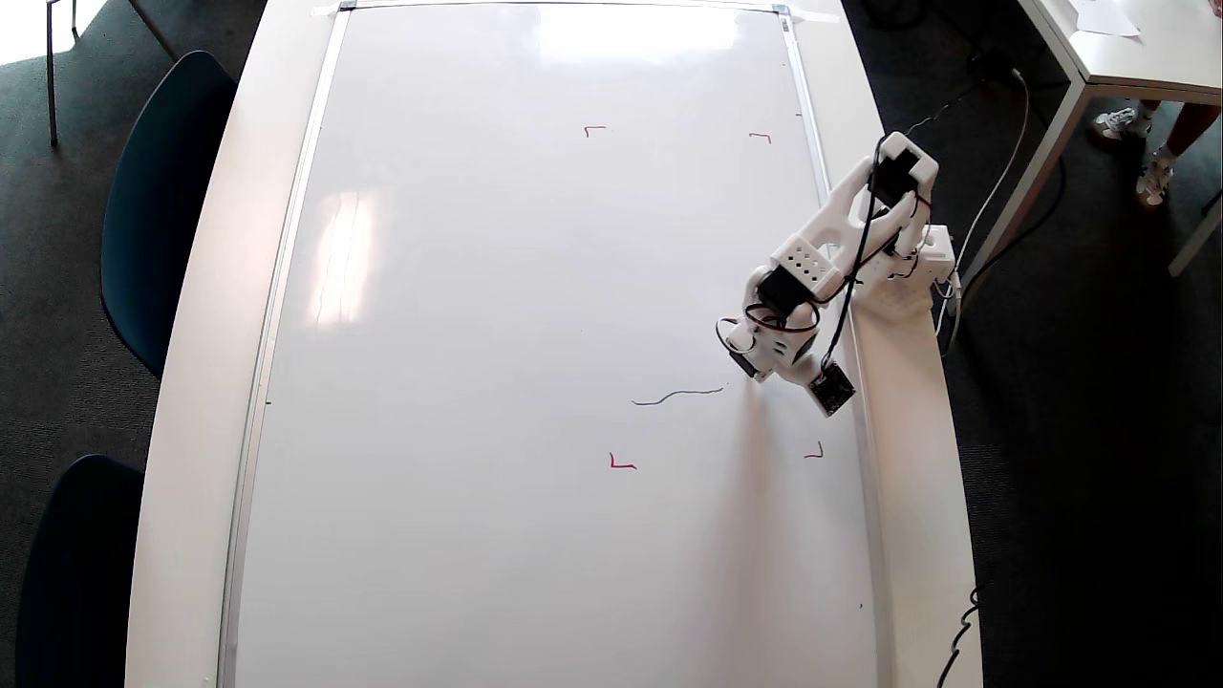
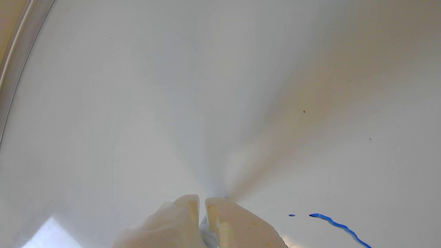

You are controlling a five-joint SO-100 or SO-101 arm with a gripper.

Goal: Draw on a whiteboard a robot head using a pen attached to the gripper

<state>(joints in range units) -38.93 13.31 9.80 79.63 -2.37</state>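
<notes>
The hand (image 1: 755, 368) sits low over the whiteboard (image 1: 497, 287), near its right frame in the overhead view, with its fingertips (image 2: 187, 206) pressed nearly together around something pale wedged between them. That is presumably the pen, though its tip is hidden, so I cannot tell whether it touches the board. All that exists of the robot head is one wavy blue stroke (image 1: 678, 395), lying just left of the hand and above the lower red corner marks (image 1: 621, 463).

By my judgement the pen is light and stiff, while the glossy board is slick, so a tip will skate and wobble (that stroke already shows it). The hold belongs on the pen's barrel, firm and close to the tip.

Around it: the black cables (image 1: 850, 277) loop off the arm, the silver frame (image 1: 826, 191) runs close beside the wrist, and two dark chairs (image 1: 162, 191) stand beyond the counter (image 1: 908, 478). The blue stroke lies inside the marked drawing zone.
</notes>
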